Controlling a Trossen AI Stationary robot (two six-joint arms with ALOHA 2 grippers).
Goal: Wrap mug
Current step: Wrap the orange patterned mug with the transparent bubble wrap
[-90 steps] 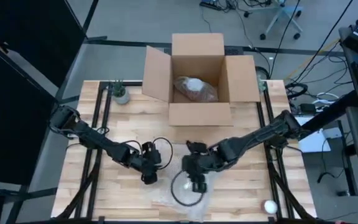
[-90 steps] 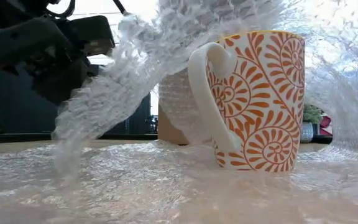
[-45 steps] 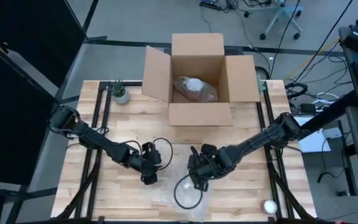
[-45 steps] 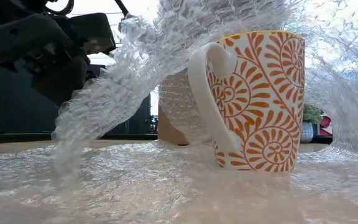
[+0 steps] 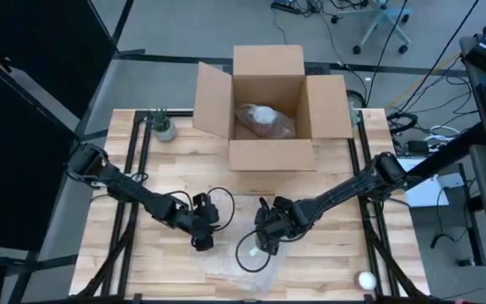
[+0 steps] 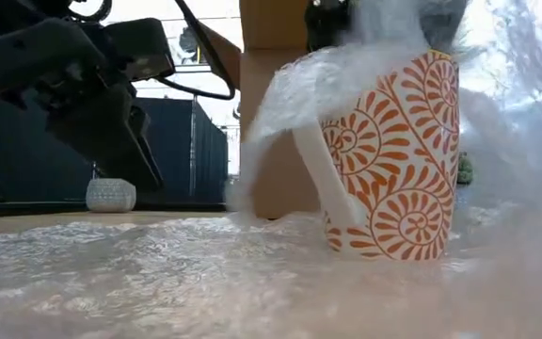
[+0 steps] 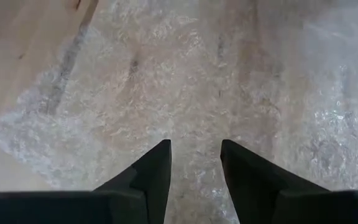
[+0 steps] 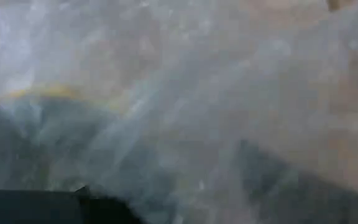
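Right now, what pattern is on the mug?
Orange spiral swirls on white, with a white handle; the mug shows best in the low view.

The wooden table (image 5: pixel 125 253) carries bubble wrap (image 5: pixel 226 270) (crumpled), a cardboard box (image 5: pixel 270 114) and a white ball (image 5: pixel 367 279).

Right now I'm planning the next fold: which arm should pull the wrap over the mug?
Probably right: its gripper is at the mug, amid the bubble wrap. The left gripper is beside it, fingers open.
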